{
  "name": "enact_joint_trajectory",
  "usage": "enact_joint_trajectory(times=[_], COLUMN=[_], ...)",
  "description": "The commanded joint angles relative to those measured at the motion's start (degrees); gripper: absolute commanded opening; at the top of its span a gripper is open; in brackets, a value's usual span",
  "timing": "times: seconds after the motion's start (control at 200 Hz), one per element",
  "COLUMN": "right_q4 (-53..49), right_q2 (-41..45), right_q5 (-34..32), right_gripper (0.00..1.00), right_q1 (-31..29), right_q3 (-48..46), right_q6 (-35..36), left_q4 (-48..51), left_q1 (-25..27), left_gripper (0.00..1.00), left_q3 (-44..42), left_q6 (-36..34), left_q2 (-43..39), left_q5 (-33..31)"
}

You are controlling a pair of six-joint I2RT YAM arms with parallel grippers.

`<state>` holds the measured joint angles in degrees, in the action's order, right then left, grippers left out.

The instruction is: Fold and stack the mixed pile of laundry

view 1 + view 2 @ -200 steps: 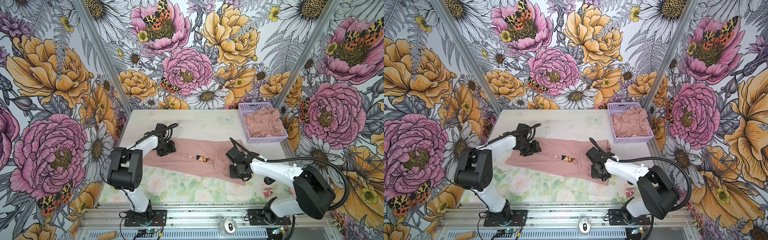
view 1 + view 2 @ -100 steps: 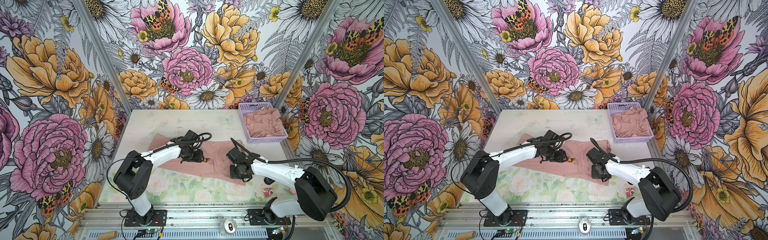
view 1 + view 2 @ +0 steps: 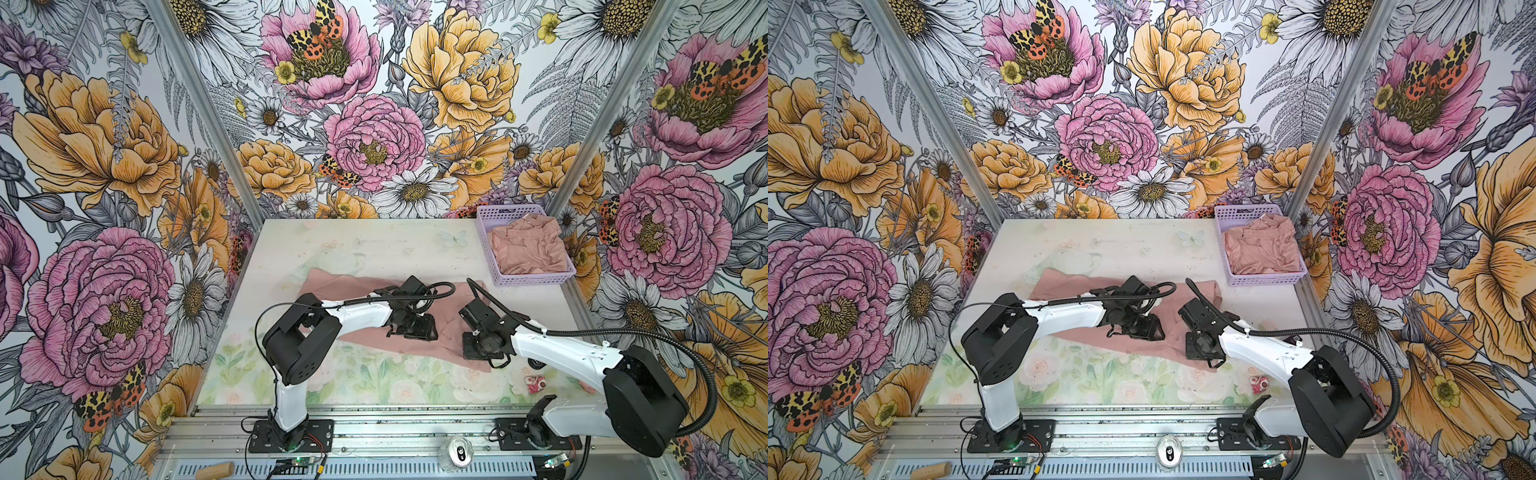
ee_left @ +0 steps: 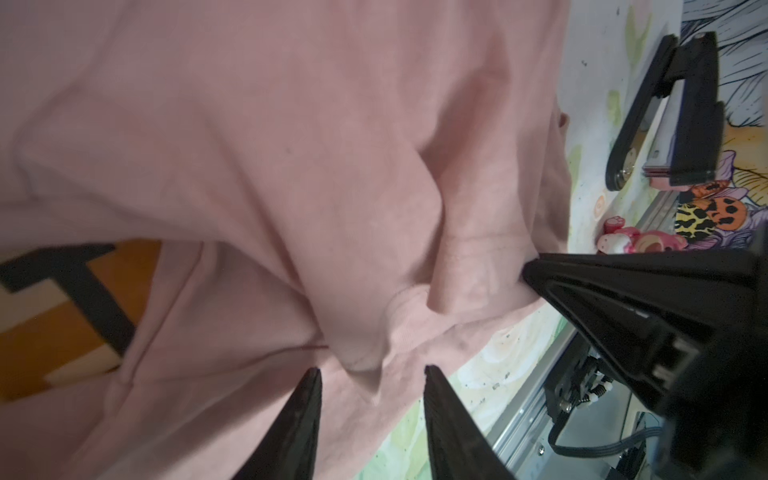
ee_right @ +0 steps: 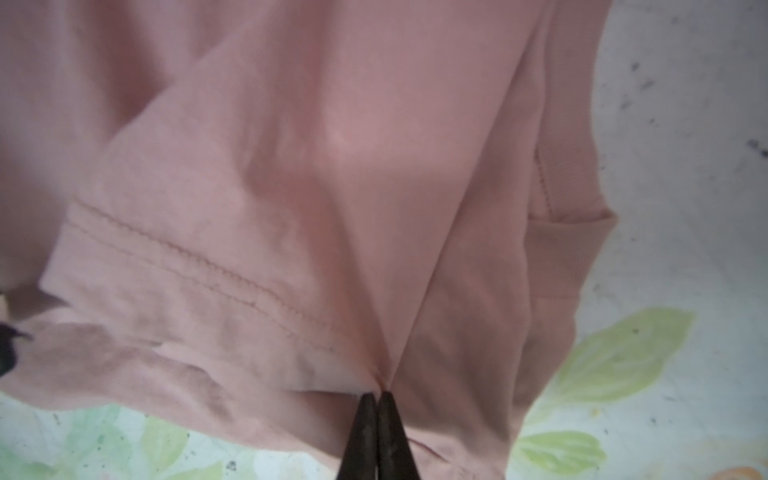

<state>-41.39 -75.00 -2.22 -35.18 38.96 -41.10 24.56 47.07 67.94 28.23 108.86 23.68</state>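
A lavender basket (image 3: 536, 278) sits at the table's (image 3: 374, 245) far right corner, a small pink toy (image 3: 535, 383) near its front edge.

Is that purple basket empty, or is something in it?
Not empty: crumpled pink clothes lie inside the basket, covering most of its floor.

The T-shirt's (image 4: 291, 145) print (image 4: 54, 324) is cut off by the left wrist view's edge and partly covered by a fold; in both top views it is hidden under the left arm (image 3: 361, 313). The garments (image 3: 528, 249) in the basket (image 3: 536, 279) cannot be told apart.
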Motion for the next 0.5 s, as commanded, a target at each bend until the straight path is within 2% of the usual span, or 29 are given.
enact_joint_trajectory(times=[0.0, 0.125, 0.225, 0.355, 0.495], right_q4=[0.1, 0.1, 0.2, 0.2, 0.2], right_q2=[2.5, 3.0, 2.8, 2.4, 2.4], right_q5=[0.7, 0.5, 0.5, 0.6, 0.9], right_gripper=[0.00, 0.00, 0.00, 0.00, 0.00], right_q1=[0.3, 0.4, 0.4, 0.4, 0.4], right_q3=[-0.9, -1.1, -0.8, -0.9, -1.4], right_q6=[-0.2, -0.3, 0.0, 0.0, -0.4], left_q4=[-0.4, 1.6, 2.9, 4.2, 4.7], left_q1=[0.0, 0.0, 0.0, 0.0, -0.4], left_gripper=[0.39, 0.38, 0.29, 0.26, 0.16], left_q3=[2.0, 3.9, 4.5, 3.6, 1.0], left_q6=[1.0, 0.9, 0.9, 1.2, 1.5], left_q2=[0.9, 2.7, 3.3, 1.9, 0.5], left_q5=[-0.2, -1.4, -2.1, -3.9, -4.4])
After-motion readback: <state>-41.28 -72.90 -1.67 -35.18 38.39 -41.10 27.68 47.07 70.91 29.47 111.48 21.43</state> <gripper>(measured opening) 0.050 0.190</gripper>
